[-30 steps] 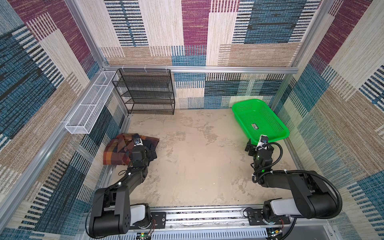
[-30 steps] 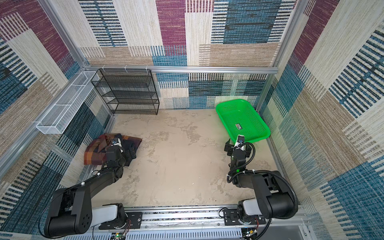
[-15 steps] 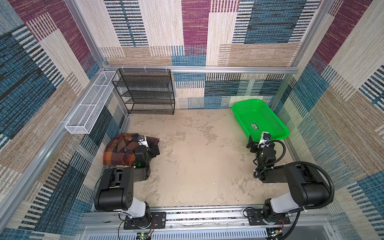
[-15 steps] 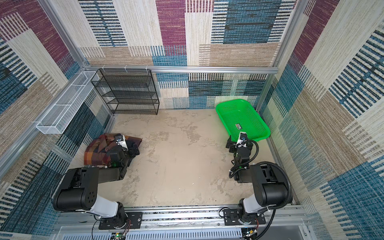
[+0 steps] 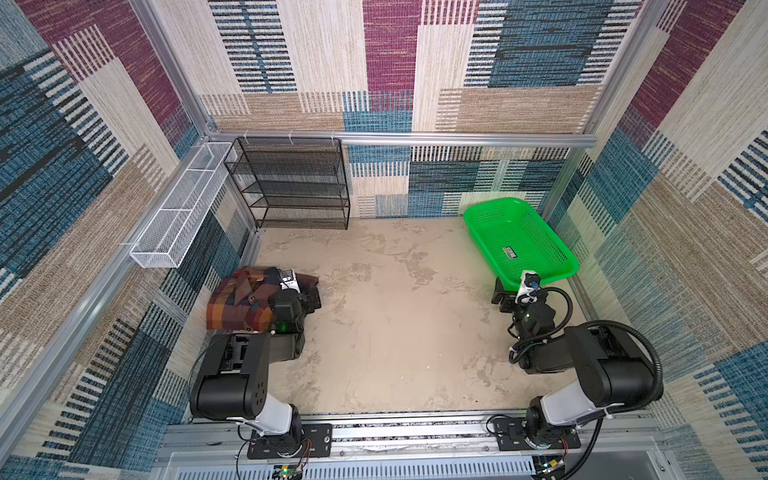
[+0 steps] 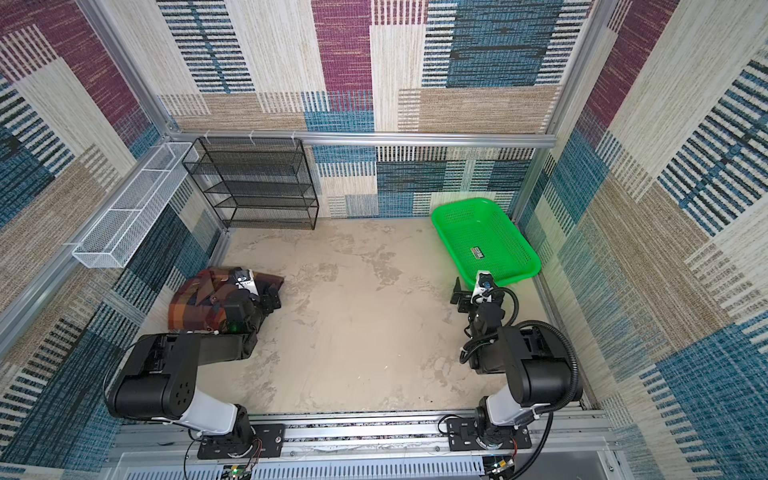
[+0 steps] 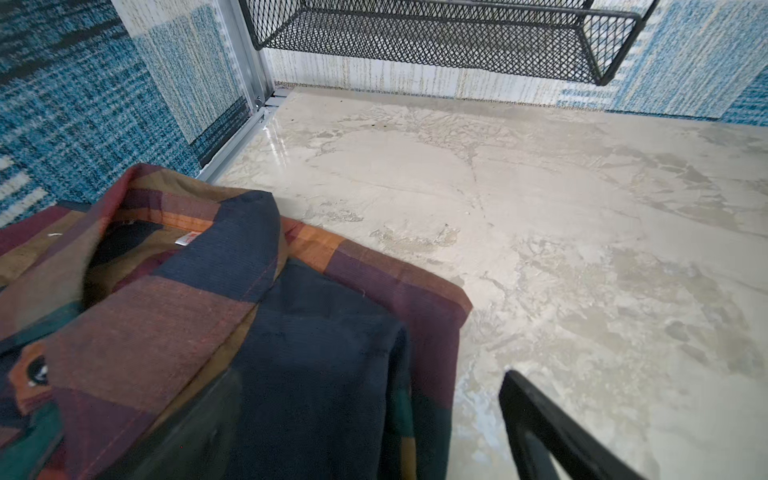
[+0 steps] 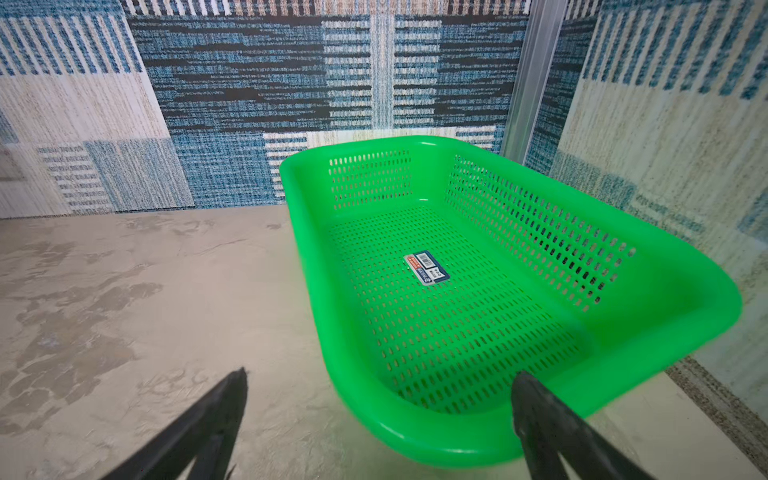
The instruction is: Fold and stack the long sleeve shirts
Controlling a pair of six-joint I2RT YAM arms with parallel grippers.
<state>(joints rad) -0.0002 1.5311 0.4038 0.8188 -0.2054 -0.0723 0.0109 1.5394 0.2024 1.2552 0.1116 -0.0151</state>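
Near left, our left fingers [image 7: 536,424] stand wide open and empty, low over the folded navy-and-maroon plaid button-up shirt [image 5: 237,305], which lies at the left edge of the mottled beige surface [image 5: 395,332]. We should lift straight up so nothing drags the fold. Farther right, our right fingers [image 8: 536,415] gape empty before the green perforated plastic basket [image 8: 305,232].

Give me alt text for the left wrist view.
A folded plaid shirt in navy, maroon and orange lies on a beige table. The open left gripper straddles the shirt's edge; a black mesh rack stands beyond.
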